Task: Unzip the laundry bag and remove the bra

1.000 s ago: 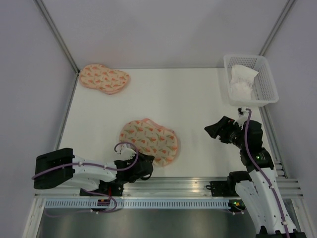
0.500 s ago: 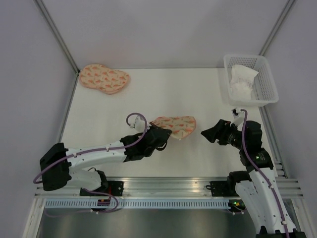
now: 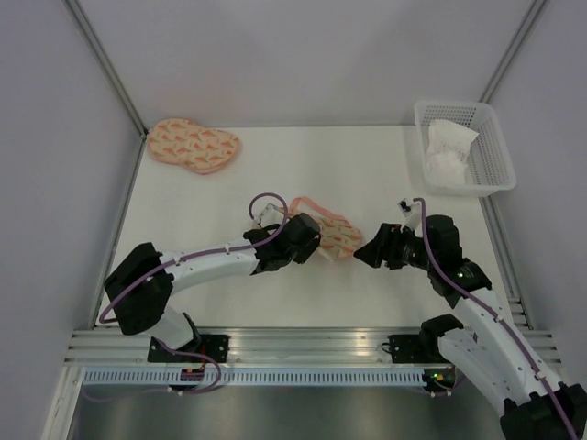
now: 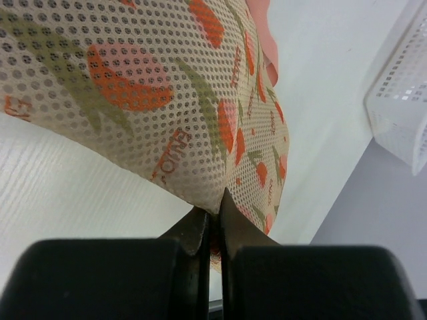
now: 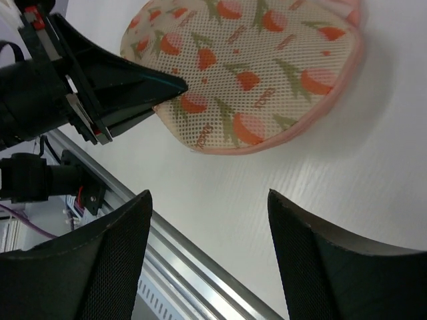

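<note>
The laundry bag, peach mesh with an orange leaf print and a pink rim, is held tilted above the table's middle. My left gripper is shut on its near left edge; the left wrist view shows the jaws pinching the mesh bag. My right gripper is open and empty just right of the bag, not touching it. In the right wrist view the bag hangs ahead of the open fingers, with the left gripper at its left edge. The bra is hidden.
A second, similar printed bag lies at the back left corner. A white lattice basket holding a white cloth stands at the back right; it also shows in the left wrist view. An aluminium rail runs along the near edge.
My left gripper has carried the bag from the near left, lifted and folded, up and right to the table's middle. My right gripper has moved left and lower toward the bag.
</note>
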Tool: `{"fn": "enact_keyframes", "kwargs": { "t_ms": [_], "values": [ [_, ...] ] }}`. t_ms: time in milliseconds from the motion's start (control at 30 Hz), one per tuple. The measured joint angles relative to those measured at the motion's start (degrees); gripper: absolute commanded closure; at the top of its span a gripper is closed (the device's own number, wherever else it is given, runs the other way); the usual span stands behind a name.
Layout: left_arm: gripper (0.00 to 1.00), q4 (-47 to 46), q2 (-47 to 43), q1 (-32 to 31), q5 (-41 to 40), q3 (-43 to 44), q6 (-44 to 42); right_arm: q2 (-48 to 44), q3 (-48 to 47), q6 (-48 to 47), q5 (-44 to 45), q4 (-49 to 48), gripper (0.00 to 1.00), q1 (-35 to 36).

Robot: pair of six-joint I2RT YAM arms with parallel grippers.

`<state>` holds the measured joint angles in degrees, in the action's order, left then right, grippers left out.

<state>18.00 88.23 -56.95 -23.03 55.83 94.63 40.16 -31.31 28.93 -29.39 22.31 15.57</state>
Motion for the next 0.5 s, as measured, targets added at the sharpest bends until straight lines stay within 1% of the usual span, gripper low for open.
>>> {"fn": "enact_keyframes", "kwargs": {
  "t_ms": [67, 167, 400, 500],
  "values": [
    [0.98, 0.0, 0.0, 0.7, 1.2, 0.7, -0.4, 2.8, 0.1, 0.4, 3.4, -1.4, 0.23, 5.6],
    [0.98, -0.1, 0.0, 2.2, 2.9, 1.7, -0.9, 4.9, 0.1, 1.1, 7.1, -3.7, 0.23, 12.0],
    [0.98, -0.4, 0.0, 4.4, 7.9, 2.0, -0.9, 12.1, 0.1, 1.3, 16.8, -10.0, 0.23, 21.0],
    [0.98, -0.9, 0.0, 4.5, 9.7, 2.0, -0.9, 14.2, 0.1, 1.3, 19.3, -12.4, 0.26, 23.1]
  ]
}}
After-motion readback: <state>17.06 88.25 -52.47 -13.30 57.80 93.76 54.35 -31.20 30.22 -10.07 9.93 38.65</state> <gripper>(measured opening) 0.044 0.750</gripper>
